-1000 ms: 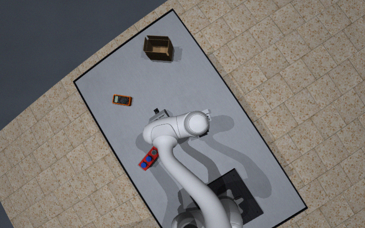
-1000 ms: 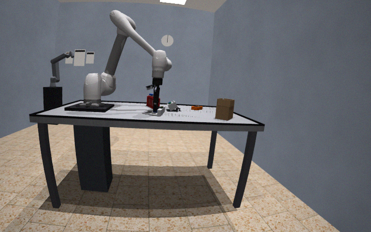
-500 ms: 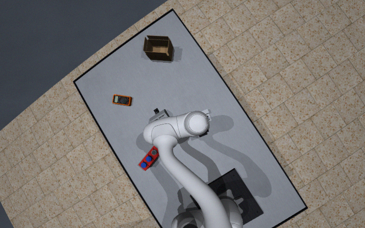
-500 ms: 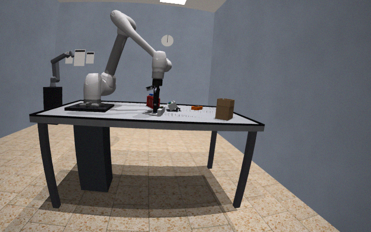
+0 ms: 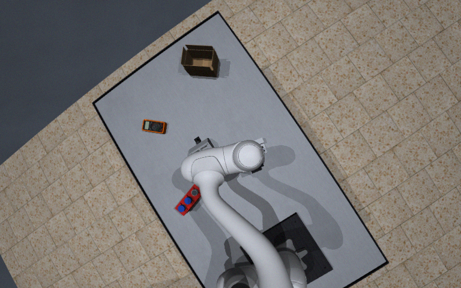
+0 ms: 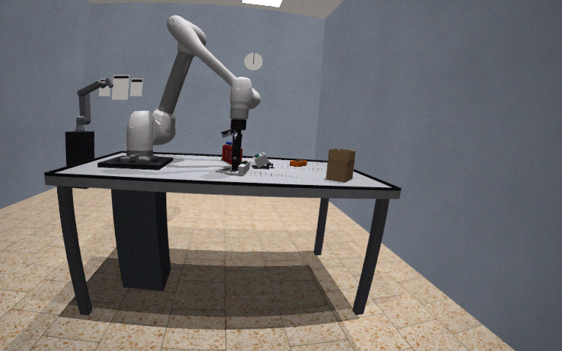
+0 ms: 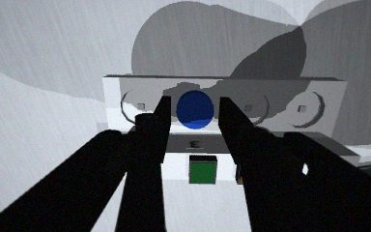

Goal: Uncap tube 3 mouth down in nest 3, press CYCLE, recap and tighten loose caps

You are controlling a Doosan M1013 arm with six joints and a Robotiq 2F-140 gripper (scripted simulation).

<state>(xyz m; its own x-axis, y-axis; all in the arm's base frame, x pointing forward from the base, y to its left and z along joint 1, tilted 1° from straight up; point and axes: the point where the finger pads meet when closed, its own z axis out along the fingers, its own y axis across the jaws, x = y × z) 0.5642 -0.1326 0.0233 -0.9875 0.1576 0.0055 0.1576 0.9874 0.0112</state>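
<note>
Releasing blue cap (image 7: pixel 194 109) mouth-down in cap tray (image 7: pixel 333 103) nest | gripper (image 7: pixel 194 112) fingers parted slightly, flanking not clamping | red tube station (image 5: pixel 186 201) behind arm
</note>
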